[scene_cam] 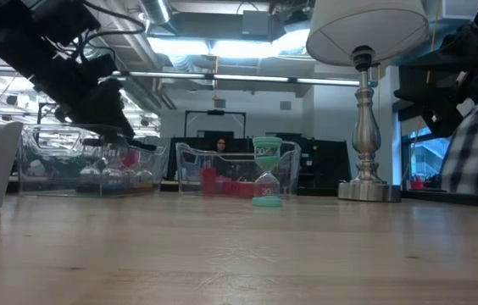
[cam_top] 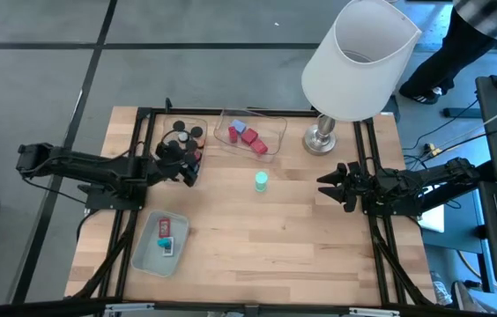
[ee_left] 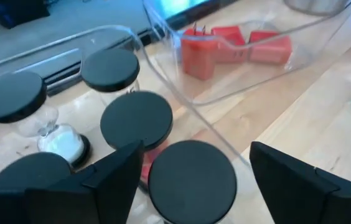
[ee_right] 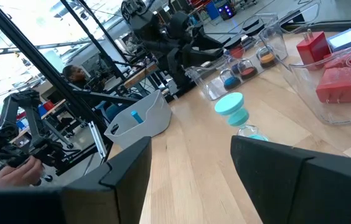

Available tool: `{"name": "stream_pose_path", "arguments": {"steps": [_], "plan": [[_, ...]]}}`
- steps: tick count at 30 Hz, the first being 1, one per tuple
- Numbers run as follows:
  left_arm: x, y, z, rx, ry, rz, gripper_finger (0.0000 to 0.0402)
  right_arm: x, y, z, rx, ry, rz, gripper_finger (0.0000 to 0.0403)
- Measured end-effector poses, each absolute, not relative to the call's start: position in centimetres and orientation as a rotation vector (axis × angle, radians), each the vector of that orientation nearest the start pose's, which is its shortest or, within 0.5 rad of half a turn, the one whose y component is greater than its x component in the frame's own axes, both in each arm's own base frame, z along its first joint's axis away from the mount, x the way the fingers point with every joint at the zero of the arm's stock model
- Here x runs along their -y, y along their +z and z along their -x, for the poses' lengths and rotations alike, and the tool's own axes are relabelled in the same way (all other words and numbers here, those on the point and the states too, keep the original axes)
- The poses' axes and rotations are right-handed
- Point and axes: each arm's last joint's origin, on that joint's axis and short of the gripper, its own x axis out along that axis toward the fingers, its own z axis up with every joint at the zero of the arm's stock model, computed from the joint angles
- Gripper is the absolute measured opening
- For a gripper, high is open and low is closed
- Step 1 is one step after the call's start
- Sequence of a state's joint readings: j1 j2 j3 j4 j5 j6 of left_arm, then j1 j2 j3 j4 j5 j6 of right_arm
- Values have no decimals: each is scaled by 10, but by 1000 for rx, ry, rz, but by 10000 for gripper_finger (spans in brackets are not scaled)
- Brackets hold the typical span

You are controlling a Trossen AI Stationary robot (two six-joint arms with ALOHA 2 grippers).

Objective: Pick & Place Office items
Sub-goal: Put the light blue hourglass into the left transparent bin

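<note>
Over the clear tray (cam_top: 197, 123) at eleven o'clock, the left gripper (cam_top: 184, 164) hangs open above black-capped timers (ee_left: 191, 171), none lifted yet; the teal timer (cam_top: 261, 181) waits mid-table, and the right gripper (cam_top: 331, 184) idles open at three o'clock.

Pale wooden table (cam_top: 257, 238), bearing two clear trays (cam_top: 250, 132), a pale grey tray (cam_top: 147, 251), teal hourglass (cam_top: 261, 181), white lamp (cam_top: 322, 138)

Grey tiled floor (cam_top: 187, 70) surrounds the wooden table (cam_top: 275, 238).

— What's on the table?
— Black-capped sand timers (ee_left: 136, 118) stand upright in one clear tray, red plug blocks (ee_left: 231, 45) lie in the next, a teal timer (cam_top: 261, 181) stands alone.
</note>
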State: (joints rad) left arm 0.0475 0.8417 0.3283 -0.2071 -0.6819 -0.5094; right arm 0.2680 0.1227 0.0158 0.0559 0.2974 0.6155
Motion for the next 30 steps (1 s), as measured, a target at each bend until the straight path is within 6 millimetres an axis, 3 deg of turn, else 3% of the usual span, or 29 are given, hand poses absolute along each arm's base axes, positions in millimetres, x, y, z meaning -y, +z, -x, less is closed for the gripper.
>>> {"name": "stream_pose_path", "arguments": {"steps": [10, 16, 21, 30], "plan": [[-25, 191, -150, -407, 776, 204, 313, -19, 164, -102, -39, -44, -601, 224], [-23, 220, -161, -357, 692, 213, 313, -19, 164, -102, -39, -44, -601, 224], [-16, 228, -184, -378, 623, 157, 313, -19, 164, -102, -39, -44, -601, 224], [5, 202, -240, -316, 459, 19, 313, -19, 164, -102, -39, -44, -601, 224]]}}
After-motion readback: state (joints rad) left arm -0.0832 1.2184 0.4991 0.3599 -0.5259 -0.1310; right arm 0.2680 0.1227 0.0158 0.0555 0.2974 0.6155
